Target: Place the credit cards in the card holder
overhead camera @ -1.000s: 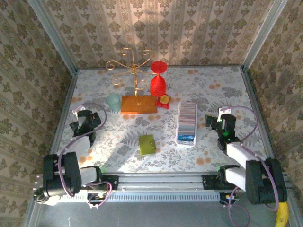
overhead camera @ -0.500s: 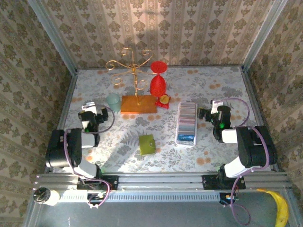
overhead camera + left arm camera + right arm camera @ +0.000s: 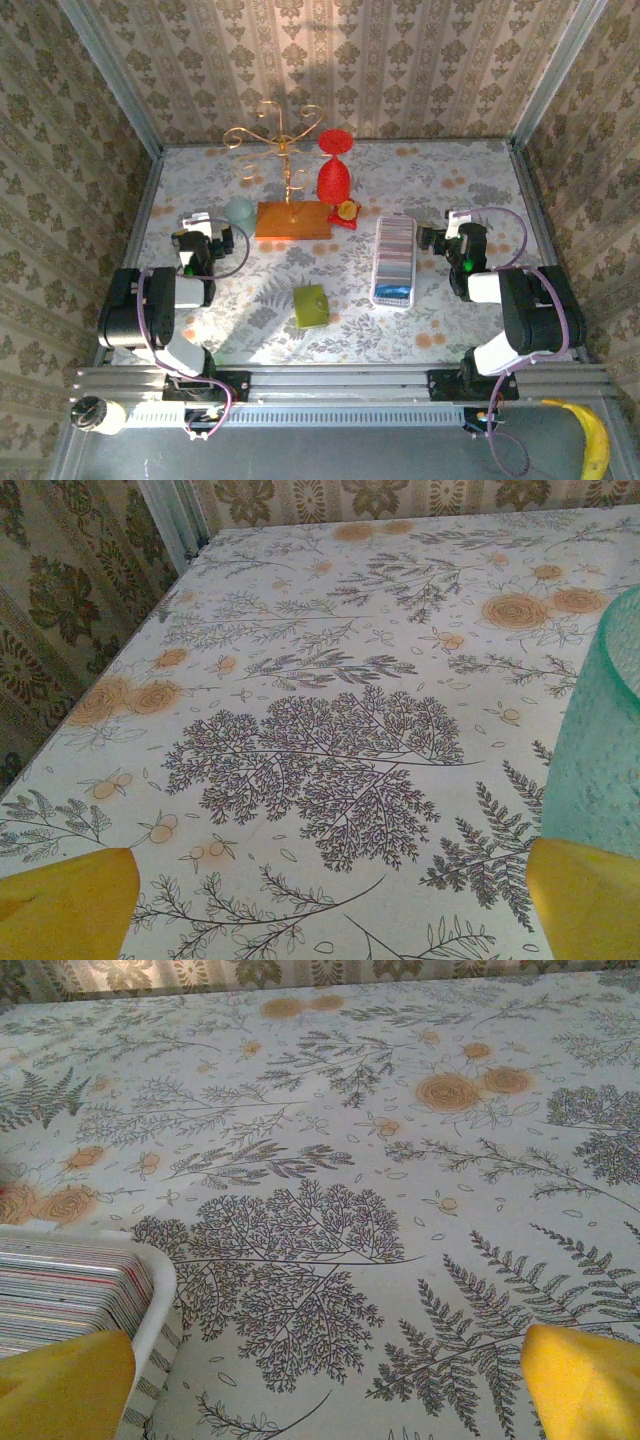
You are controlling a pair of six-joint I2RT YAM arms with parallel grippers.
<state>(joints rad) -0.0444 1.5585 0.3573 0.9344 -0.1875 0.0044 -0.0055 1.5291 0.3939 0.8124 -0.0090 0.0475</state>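
Note:
The credit cards point(image 3: 394, 252) stand in a tight row, whitish, pinkish and blue, inside a long white tray point(image 3: 377, 285) right of centre. Their striped edges point(image 3: 62, 1295) show at the left of the right wrist view, behind the tray's rounded rim point(image 3: 152, 1300). The card holder point(image 3: 310, 305), a small green square case, lies on the table left of the tray's near end. My right gripper point(image 3: 447, 238) sits low just right of the tray, open, yellow fingertips point(image 3: 585, 1380) wide apart over bare cloth. My left gripper point(image 3: 205, 236) is open beside a teal cup, nothing between its fingertips point(image 3: 62, 905).
The teal cup point(image 3: 600, 740) stands close to my left gripper's right finger. An orange block with a gold wire stand point(image 3: 291, 215), a red vase point(image 3: 333, 178) and a small red-and-yellow object point(image 3: 347, 211) sit at the back. Metal side rails point(image 3: 140, 225) border the floral tablecloth.
Both arms have unfolded from their rest pose. The left gripper moved right and farther, up to the teal cup. The right gripper moved left and farther, close to the tray.

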